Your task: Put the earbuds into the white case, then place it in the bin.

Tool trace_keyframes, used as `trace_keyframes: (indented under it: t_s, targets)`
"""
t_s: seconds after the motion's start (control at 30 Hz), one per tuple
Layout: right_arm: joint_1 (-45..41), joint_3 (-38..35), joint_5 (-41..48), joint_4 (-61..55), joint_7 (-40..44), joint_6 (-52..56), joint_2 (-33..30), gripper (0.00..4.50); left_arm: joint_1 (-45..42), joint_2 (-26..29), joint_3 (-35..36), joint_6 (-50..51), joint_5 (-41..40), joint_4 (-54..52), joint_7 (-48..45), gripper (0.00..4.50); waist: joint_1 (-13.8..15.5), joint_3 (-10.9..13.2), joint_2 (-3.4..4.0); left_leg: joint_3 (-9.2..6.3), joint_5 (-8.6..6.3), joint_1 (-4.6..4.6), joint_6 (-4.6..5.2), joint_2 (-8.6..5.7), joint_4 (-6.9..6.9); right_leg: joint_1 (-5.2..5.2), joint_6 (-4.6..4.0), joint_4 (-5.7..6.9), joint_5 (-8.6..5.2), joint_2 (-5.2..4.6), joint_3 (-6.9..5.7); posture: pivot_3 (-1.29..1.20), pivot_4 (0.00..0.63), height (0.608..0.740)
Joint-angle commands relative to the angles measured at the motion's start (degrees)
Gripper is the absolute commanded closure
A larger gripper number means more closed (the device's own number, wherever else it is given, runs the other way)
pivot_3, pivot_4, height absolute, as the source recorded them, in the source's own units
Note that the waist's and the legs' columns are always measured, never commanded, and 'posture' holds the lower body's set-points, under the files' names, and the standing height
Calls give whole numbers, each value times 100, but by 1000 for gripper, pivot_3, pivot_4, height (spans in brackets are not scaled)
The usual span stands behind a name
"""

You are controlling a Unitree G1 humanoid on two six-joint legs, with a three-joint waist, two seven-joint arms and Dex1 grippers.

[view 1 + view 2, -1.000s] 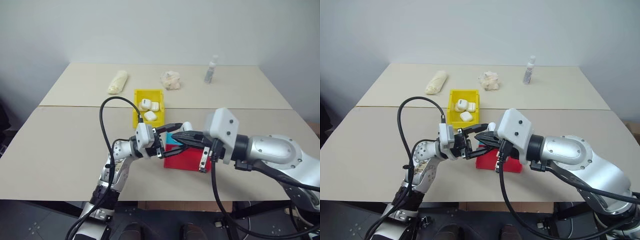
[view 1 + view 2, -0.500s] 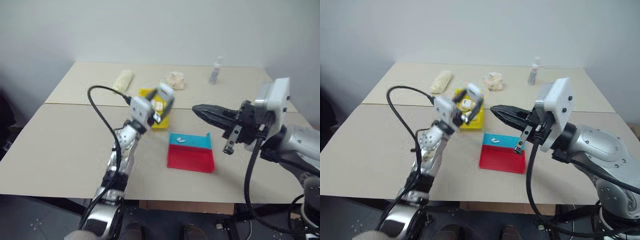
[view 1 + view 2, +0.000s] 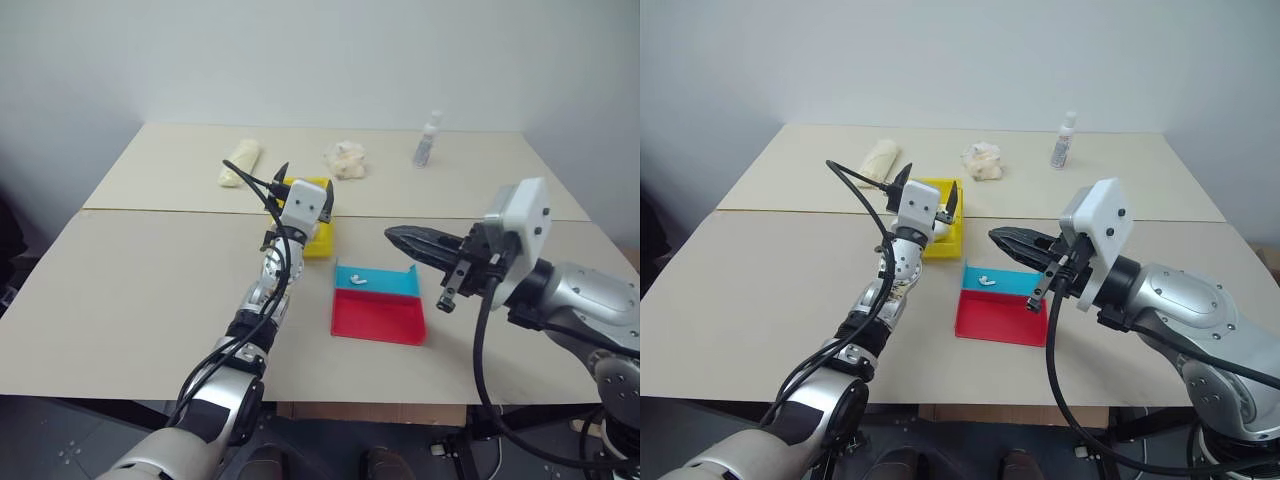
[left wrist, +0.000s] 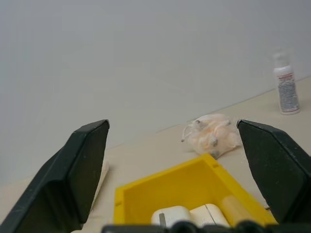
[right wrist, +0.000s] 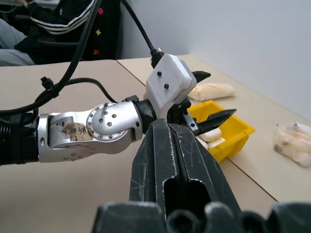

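Our left gripper (image 3: 928, 191) gapes empty above the bin (image 3: 950, 243), hiding its cases; right gripper (image 3: 392, 237) clamped; bottle (image 4: 285, 90) label unreadable.

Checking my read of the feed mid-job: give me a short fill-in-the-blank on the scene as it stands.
1. The left gripper hangs over the small yellow plastic bin with its fingers ____.
2. The right gripper is ____.
3. One tiny white earbud lies on the ____ part of the flat red-and-blue tray.

Missing words: open; shut; blue
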Motion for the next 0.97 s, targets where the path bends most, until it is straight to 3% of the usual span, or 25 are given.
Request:
trace_keyframes:
  t_s: [0.03,0.17,0.27,0.33,0.47,0.6,0.77,0.97]
  targets:
    - [79,-193,9,-193,-77,-78,-87,4500,7,-216,136,387,-716,-842,-519,25,6,0,0,0,0,-2,-1,0,0,-1,1,0,0,-1,0,0,150,740]
    - [267,-357,-3,-220,50,-106,-248,4500,139,17,383,3231,-2294,-2453,-2221,25,-19,0,0,0,2,-2,-3,-2,2,-3,1,1,1,-4,-1,0,150,740]
    - [933,-687,-348,-202,613,-236,-750,4500,852,650,448,3743,-3355,-3496,-3829,25,-71,-7,12,0,2,9,-3,2,-5,-1,0,3,-1,2,6,0,150,740]
    - [1499,-1010,-595,-130,1081,-465,-1013,4500,1236,1052,540,4137,-3805,-4021,-4358,25,-113,-8,14,6,2,15,-3,4,-11,2,-1,5,-1,2,13,0,150,740]
    - [2669,-1984,-1239,255,2243,-1157,-1352,4500,1910,1963,596,4283,-3939,-4873,-4939,25,-88,-7,12,4,4,15,-6,3,-5,0,-1,7,-1,1,14,0,150,740]
    - [3506,-2867,-1741,715,3263,-1847,-1430,4500,2683,3149,577,4101,-4058,-5613,-6168,25,-49,-9,14,8,3,37,-6,4,-7,19,-1,2,-2,2,18,0,150,740]
    - [4205,-3164,-2510,1434,4106,-2917,-1425,4500,3502,4587,219,3334,-3342,-5936,-7246,25,-30,-9,16,19,2,43,-5,6,-13,18,-4,0,-5,2,24,0,150,740]
    - [3917,-2498,-2890,1956,4221,-3496,-1516,4500,3499,4469,230,3727,-3658,-6103,-7110,25,-17,-9,15,26,2,63,-5,8,-13,40,-5,-4,-6,2,27,0,150,740]
